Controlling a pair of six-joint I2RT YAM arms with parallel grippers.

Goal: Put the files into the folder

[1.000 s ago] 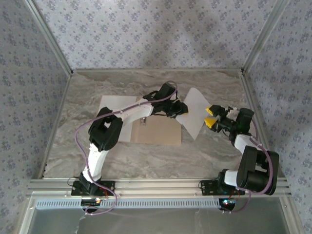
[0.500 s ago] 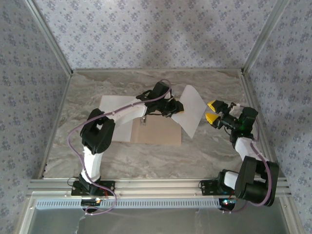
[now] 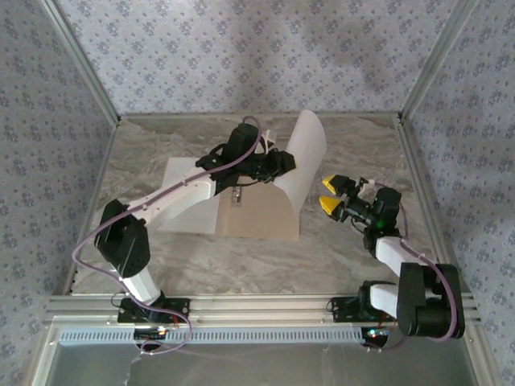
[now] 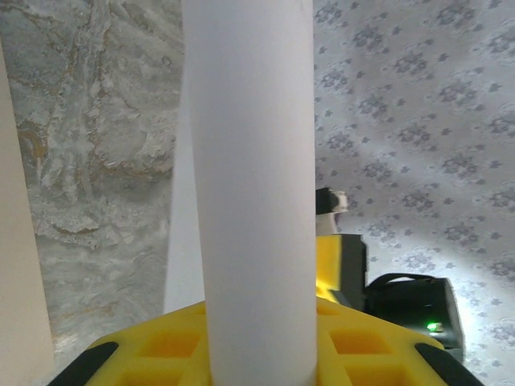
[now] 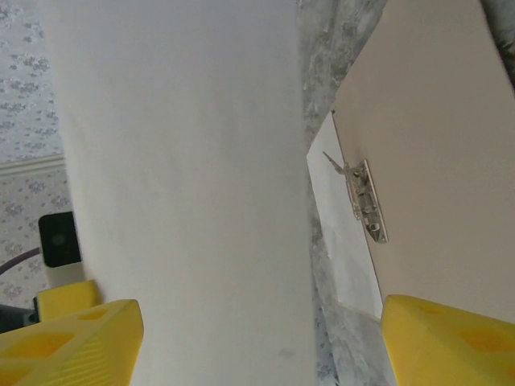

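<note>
The tan folder [image 3: 259, 217] lies flat mid-table, its metal clip [image 5: 366, 201] near the crease. One white sheet [image 3: 189, 205] rests flat over the folder's left side. My left gripper [image 3: 280, 163] is shut on the second white sheet [image 3: 302, 157], which arches up off the table and curls over the folder's right edge. In the left wrist view that sheet [image 4: 249, 161] rises from a yellow finger [image 4: 137, 354]. My right gripper [image 3: 331, 195] is open just right of the raised sheet [image 5: 177, 201], apart from it, with its fingers [image 5: 451, 338] spread wide.
Grey marble tabletop [image 3: 346, 145] is fenced by patterned walls and aluminium posts [image 3: 418, 80]. The left arm stretches diagonally over the flat sheet. Bare marble lies behind the folder and along the front edge [image 3: 265, 261].
The left gripper has pulled back and left, lifting its sheet from a flat slant into a tall arch. The right gripper has moved left and nearer, toward the sheet.
</note>
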